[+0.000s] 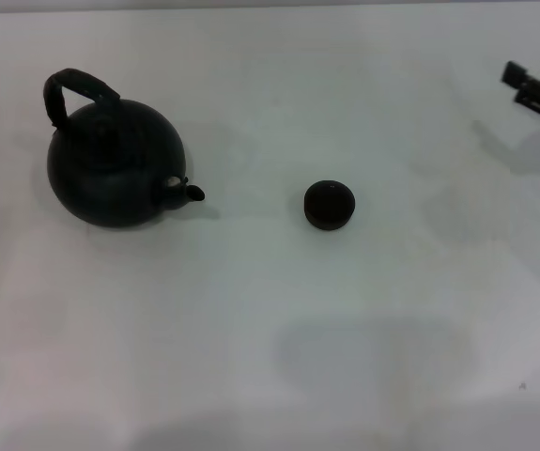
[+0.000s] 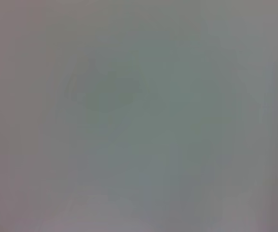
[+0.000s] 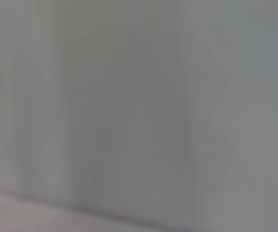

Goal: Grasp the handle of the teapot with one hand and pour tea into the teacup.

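Teapot stands upright near the table's left edge; teacup mid-table, contents indiscernible; right claw spread wide at the far right corner

Right gripper: matte black, blocky, angular jaws.

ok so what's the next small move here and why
Probably bring the right gripper across toward the handle. The teapot stands untouched, spout toward the teacup, and that gripper, far off at the table's edge, is the only one in view.
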You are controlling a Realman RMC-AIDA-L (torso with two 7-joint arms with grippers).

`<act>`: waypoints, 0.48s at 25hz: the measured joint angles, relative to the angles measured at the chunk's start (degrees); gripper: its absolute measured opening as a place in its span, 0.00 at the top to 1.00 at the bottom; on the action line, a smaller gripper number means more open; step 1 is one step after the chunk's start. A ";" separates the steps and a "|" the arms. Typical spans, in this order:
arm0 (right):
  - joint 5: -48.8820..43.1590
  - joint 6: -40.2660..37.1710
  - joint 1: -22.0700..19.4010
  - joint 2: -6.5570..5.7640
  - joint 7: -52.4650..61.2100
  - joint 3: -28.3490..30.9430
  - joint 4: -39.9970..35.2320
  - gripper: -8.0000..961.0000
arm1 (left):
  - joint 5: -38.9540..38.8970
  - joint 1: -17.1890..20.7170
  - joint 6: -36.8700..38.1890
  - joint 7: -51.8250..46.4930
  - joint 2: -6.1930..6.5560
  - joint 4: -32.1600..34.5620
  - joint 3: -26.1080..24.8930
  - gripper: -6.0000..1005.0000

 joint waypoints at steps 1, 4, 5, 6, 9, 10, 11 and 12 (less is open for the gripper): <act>0.77 1.64 -0.08 0.01 -2.00 2.13 1.92 0.14 | -0.01 -0.18 -0.05 0.33 0.06 -0.81 -1.42 0.25; 3.14 6.63 -0.38 0.00 -10.68 8.66 7.80 0.14 | -0.06 -0.70 -0.48 2.36 0.17 -2.73 -5.45 0.25; 3.59 7.81 -0.41 0.00 -13.42 10.53 9.50 0.14 | -0.10 -0.90 -0.56 3.10 0.11 -3.25 -6.55 0.25; 3.99 9.03 -0.47 0.00 -16.28 12.47 11.21 0.14 | -0.13 -1.33 -0.61 3.88 0.09 -4.16 -7.83 0.25; 4.35 10.73 -0.67 0.07 -21.82 16.75 14.92 0.14 | -0.16 -2.92 -1.62 6.15 0.18 -6.44 -9.98 0.26; 4.35 10.64 -0.71 0.07 -22.69 17.66 15.79 0.14 | -0.16 -3.52 -2.33 6.94 0.23 -6.96 -10.31 0.26; 4.36 10.42 -0.73 0.07 -23.59 18.76 16.76 0.14 | -0.16 -3.88 -2.86 7.47 0.23 -7.13 -10.44 0.26; 4.36 9.98 -0.71 0.09 -24.44 20.10 18.02 0.14 | -0.16 -4.45 -3.62 8.09 0.21 -7.26 -10.55 0.26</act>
